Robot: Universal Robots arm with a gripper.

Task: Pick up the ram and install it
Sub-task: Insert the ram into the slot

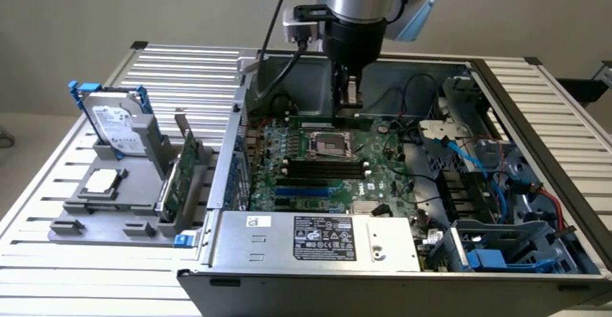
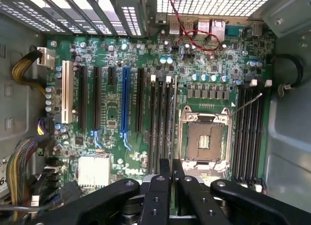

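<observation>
The arm comes straight down from above into the open computer case (image 1: 306,80), its wrist vertical. The gripper (image 1: 347,103) hangs low over the motherboard (image 1: 385,152), above the black memory slots on the near side of the CPU socket (image 1: 330,145). Its fingers (image 2: 164,170) are clenched on the ram (image 2: 174,113). The ram appears as a thin strip seen edge-on, running along the black memory slots (image 2: 160,123) beside the socket. I cannot tell if it touches a slot.
</observation>
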